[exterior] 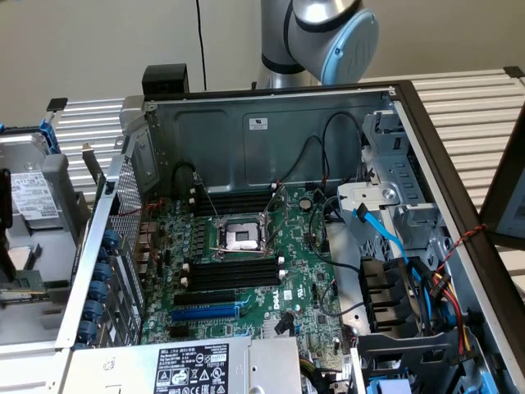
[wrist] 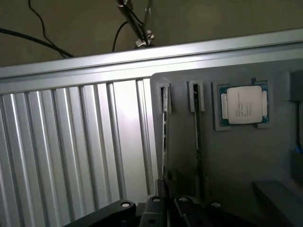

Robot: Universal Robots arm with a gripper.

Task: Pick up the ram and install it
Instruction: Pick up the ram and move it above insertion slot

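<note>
You had the gripper (wrist: 166, 194) at one end of the ram (wrist: 164, 137). The ram stood edge-on in a slot of the gray tray (wrist: 236, 161), beside a second stick (wrist: 196, 142) and near a CPU (wrist: 244, 106). Jaws: couldn't tell whether apart or clamped.

In the exterior view, even overhead light fell bright on the wall (exterior: 98, 41) and the ribbed table (exterior: 467, 107). The inside of the case (exterior: 246, 139) was dimmer, and the motherboard (exterior: 246, 271) darkened toward the exterior view's left. A soft sheen lay on the arm (exterior: 316, 16). The wrist view was dim and yellowish. Pale glare washed the table's ribs (wrist: 128, 123), the grey tray (wrist: 236, 156) lay in shadow, and the CPU (wrist: 244, 106) glinted faintly.
</note>
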